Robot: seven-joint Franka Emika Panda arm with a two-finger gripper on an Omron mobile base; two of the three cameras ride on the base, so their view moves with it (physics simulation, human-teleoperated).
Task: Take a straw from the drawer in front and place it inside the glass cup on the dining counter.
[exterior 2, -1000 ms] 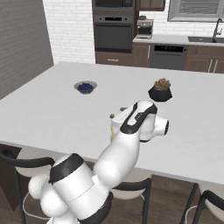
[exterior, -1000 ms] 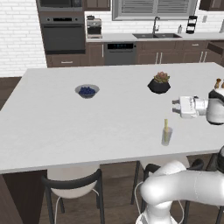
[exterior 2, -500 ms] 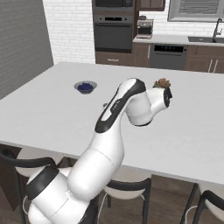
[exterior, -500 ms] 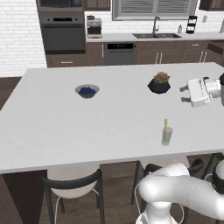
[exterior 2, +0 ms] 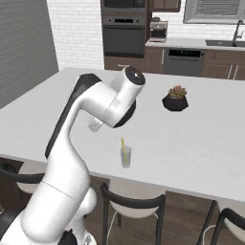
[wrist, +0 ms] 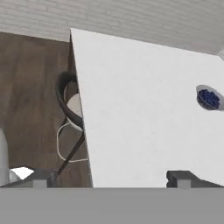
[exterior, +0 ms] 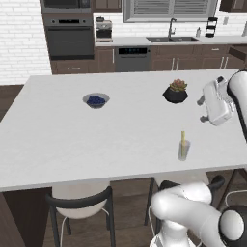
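Straw (exterior: 183,137) and cup (exterior: 183,150) first: you are looking at the pale yellow straw standing inside the clear cup, leaning a little against its rim, and the cup is sitting on the white dining counter (exterior: 120,130) near the front edge, well in front of the black pot with the succulent (exterior: 175,91).

Your arm is rising from the base below the counter's front edge and bending high over the slab. In the left base view the white hand is hanging above the counter to the right of the pot, well apart from the cup, with the gripper (exterior: 204,108) pointing leftward across the counter. In the right base view the elbow and forearm are looming to the left of the cup (exterior 2: 126,156), and the fingers are partly showing beneath the wrist.

Through the hand camera you are seeing the gripper (wrist: 109,177) with its two dark fingertips (wrist: 180,177) spread wide apart and nothing between them. They are aiming over the bare counter toward its far corner, with a chair (wrist: 72,105) tucked at that edge and the bowl of berries (wrist: 208,98) off to the side.
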